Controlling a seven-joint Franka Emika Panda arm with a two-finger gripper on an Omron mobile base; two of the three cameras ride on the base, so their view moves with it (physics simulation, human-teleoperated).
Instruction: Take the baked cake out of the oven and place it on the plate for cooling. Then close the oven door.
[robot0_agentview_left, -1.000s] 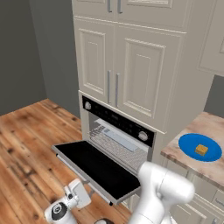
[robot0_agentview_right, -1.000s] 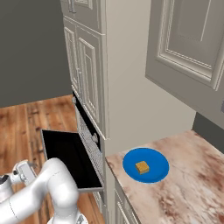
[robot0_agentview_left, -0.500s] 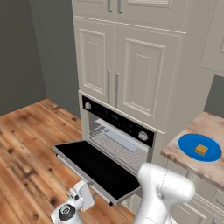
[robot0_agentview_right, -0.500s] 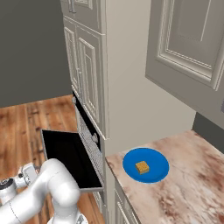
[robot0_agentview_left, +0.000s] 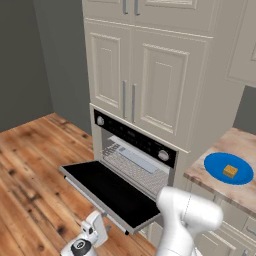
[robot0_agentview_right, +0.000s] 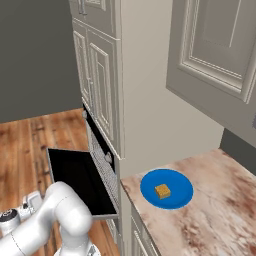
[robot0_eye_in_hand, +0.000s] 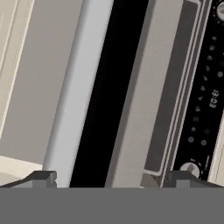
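At the lower left of the left base view, the gripper (robot0_agentview_left: 89, 239) hung low over the wooden floor (robot0_agentview_left: 30, 165), just below the front edge of the oven door (robot0_agentview_left: 107, 192), which lay folded down flat and fully open. In the hand view its 2 fingertips (robot0_eye_in_hand: 41, 178) stood wide apart at the bottom corners with nothing between them, and the door's silver bar handle (robot0_eye_in_hand: 72, 105) ran steeply up the frame just above the left tip. Further right in the left base view, the oven (robot0_agentview_left: 135, 157) showed its wire rack (robot0_agentview_left: 132, 167) inside and 2 round silver knobs on the black control strip (robot0_agentview_left: 132, 139), under the cream cabinets (robot0_agentview_left: 150, 70). At the right edge of that view, the plate (robot0_agentview_left: 220, 164) sat on the marbled counter (robot0_agentview_left: 227, 187), with the baked cake (robot0_agentview_left: 230, 171) resting on it right of centre. In the right base view the gripper (robot0_agentview_right: 20, 212) sat at the lower left beside the open door (robot0_agentview_right: 75, 180), and the cake (robot0_agentview_right: 162, 191) lay near the middle of the plate (robot0_agentview_right: 177, 195), right of centre in the frame.
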